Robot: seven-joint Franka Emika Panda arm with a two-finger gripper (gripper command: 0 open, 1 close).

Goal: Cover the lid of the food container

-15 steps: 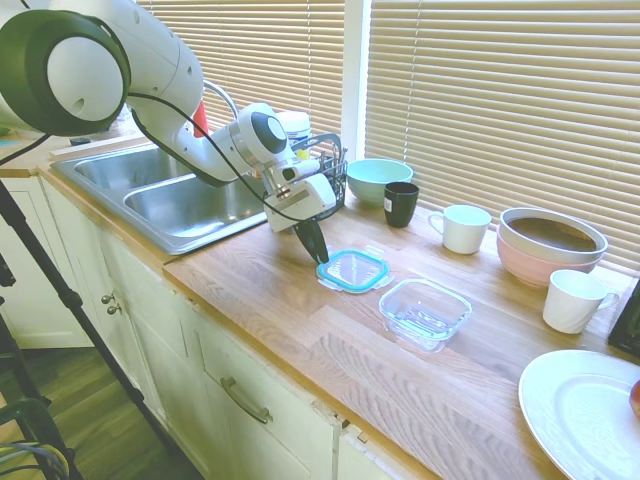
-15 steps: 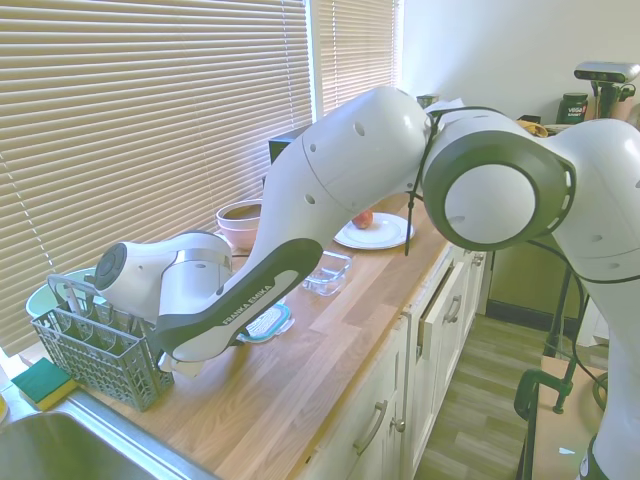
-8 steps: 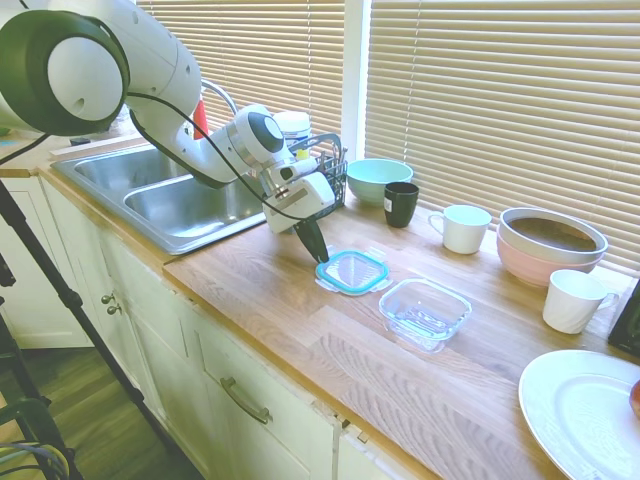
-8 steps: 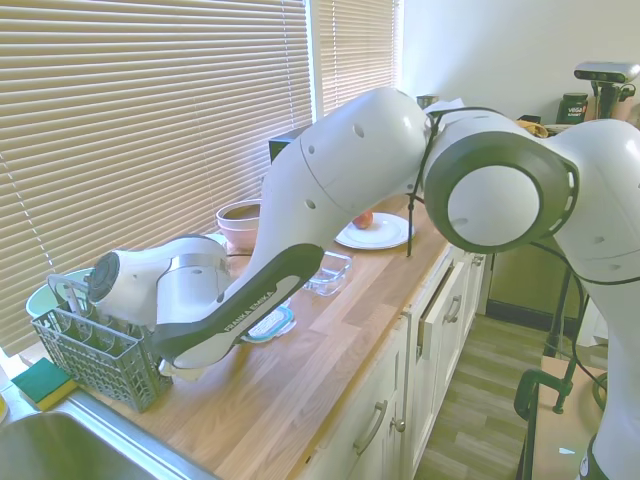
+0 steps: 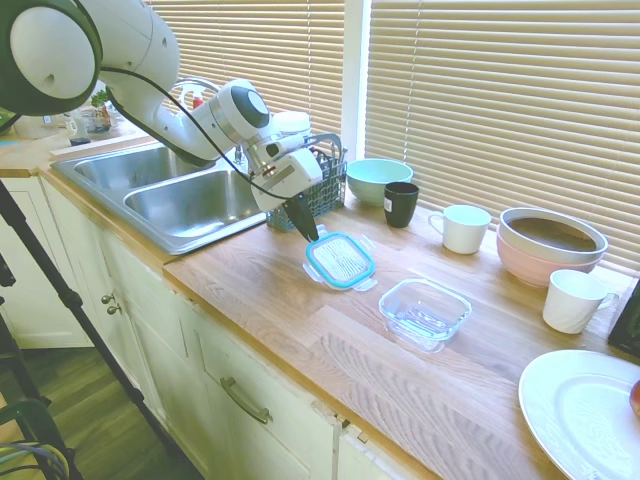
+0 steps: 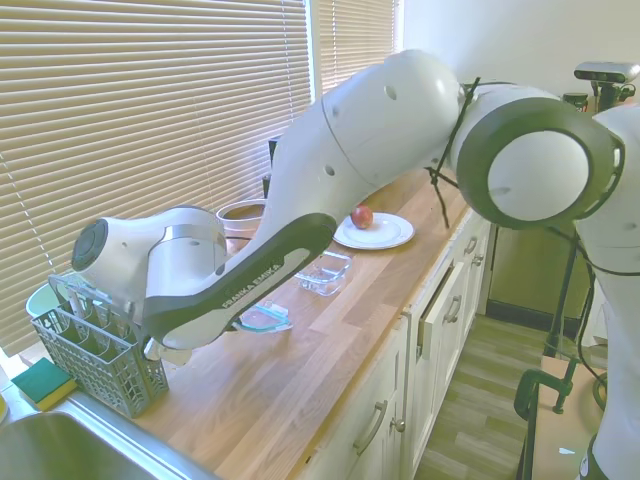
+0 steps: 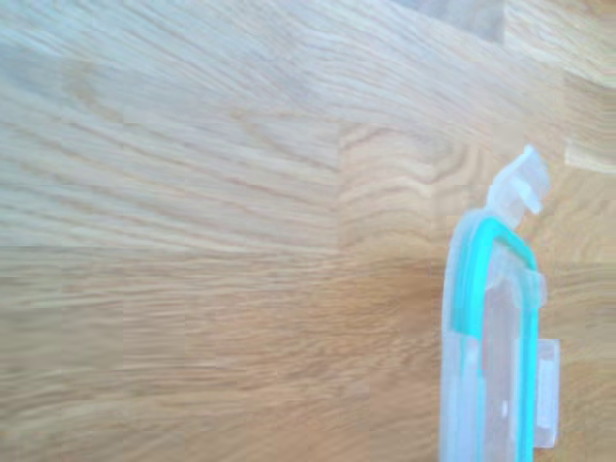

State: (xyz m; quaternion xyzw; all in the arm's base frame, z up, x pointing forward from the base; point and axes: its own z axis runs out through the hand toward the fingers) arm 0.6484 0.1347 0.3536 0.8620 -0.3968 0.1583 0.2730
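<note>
Beyond the white plate on the wooden counter I see the food container, sitting open and by itself. Just beyond it, toward the sink, my fingers are clamped on one edge of the lid, which hangs tilted above the counter, clear of the container. Further back I make out the cutlery basket, a mint bowl, a black cup and a white mug.
</note>
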